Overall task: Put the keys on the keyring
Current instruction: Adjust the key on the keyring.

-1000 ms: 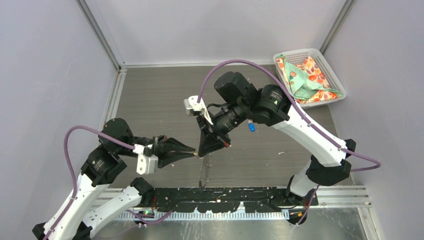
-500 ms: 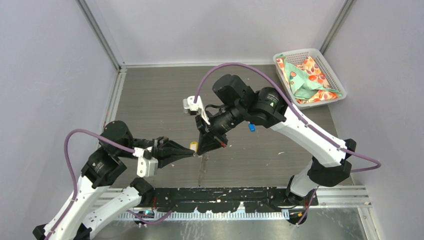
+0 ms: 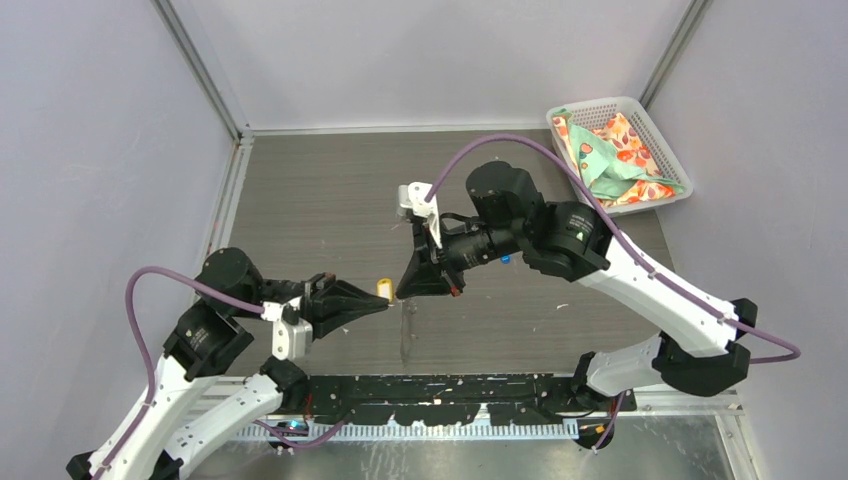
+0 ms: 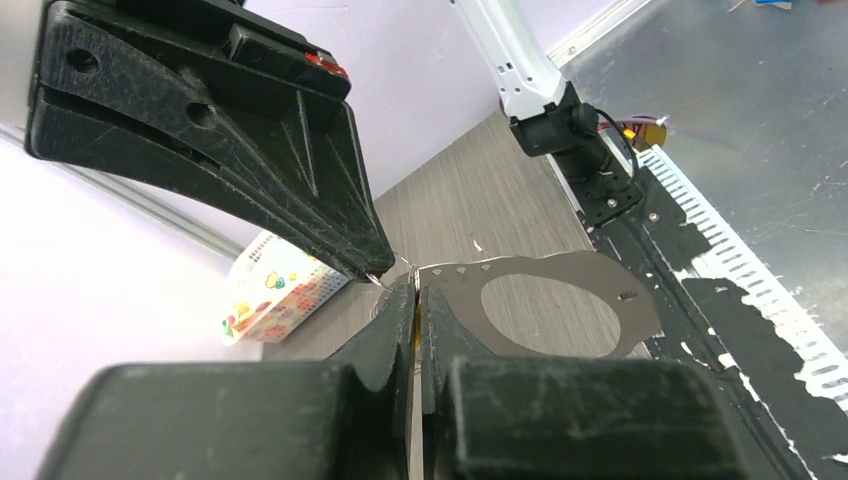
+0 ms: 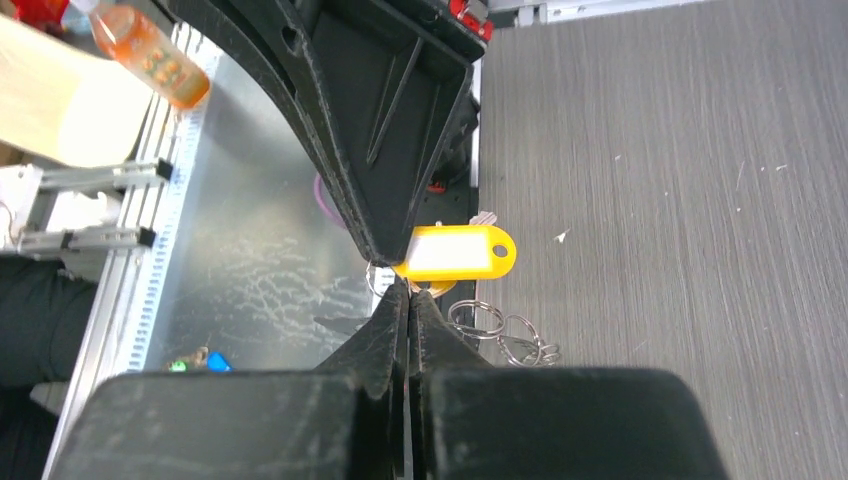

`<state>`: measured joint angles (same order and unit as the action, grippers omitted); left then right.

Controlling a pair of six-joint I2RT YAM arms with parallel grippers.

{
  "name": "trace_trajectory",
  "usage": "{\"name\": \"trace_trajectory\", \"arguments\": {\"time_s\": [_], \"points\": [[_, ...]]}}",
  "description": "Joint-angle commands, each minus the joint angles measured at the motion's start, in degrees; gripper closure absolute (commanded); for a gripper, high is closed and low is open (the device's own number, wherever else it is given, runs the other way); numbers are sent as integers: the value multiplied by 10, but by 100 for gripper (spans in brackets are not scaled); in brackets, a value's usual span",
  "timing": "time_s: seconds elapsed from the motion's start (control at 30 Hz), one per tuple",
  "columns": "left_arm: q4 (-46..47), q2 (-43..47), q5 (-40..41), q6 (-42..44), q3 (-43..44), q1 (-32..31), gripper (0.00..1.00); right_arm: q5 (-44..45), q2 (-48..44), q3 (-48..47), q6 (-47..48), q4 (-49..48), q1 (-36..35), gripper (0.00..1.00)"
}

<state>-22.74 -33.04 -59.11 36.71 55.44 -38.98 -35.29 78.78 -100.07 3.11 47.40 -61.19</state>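
Both my claws are pinched shut rn. Left claw (image 3: 386, 302) and right claw (image 3: 400, 293) meet tip to tip above the counter (image 3: 320, 200), w/ the yellow key (image 5: 455, 252) right at the junction. I can't tell which one actually has it tbh. Keyring (image 5: 498, 336) loops show just beside the right tips. Blue key (image 3: 506, 260) peeks out behind the right arm, and the basket (image 3: 640, 115) w/ cloth is in the far right corner.

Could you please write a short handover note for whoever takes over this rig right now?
Left gripper: shut. Right gripper: shut, tip to tip with it above the table; what each pinches is unclear.
Yellow key and grey keyring sit at those tips. Blue key lies on the table, partly hidden by the right arm.
Done: no key visibly threaded. Left: thread both.
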Motion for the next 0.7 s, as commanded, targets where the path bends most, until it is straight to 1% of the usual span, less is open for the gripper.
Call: {"name": "trace_trajectory", "arguments": {"time_s": [0.0, 0.07, 0.23, 0.43, 0.5, 0.57, 0.63, 0.67], "points": [[35, 7, -7, -12, -11, -2, 99, 33, -55, 54, -64, -192, 1, 99], [43, 8, -11, -19, -12, -2, 100, 42, -72, 85, -84, -248, 1, 99], [48, 5, -13, -26, -14, -2, 100, 60, -96, 135, -114, -319, 1, 99], [53, 14, -1, -33, -30, -2, 99, 80, -125, 165, -126, -360, 0, 99], [59, 17, 7, -47, -36, -3, 97, 86, -133, 173, -128, -370, 0, 99], [64, 19, 16, -66, -39, -2, 88, 90, -141, 180, -128, -377, 0, 99], [75, 21, 26, -92, -42, -2, 70, 92, -148, 188, -130, -383, 0, 99], [84, 23, 33, -113, -42, -3, 63, 94, -153, 193, -131, -386, 0, 99]]}}
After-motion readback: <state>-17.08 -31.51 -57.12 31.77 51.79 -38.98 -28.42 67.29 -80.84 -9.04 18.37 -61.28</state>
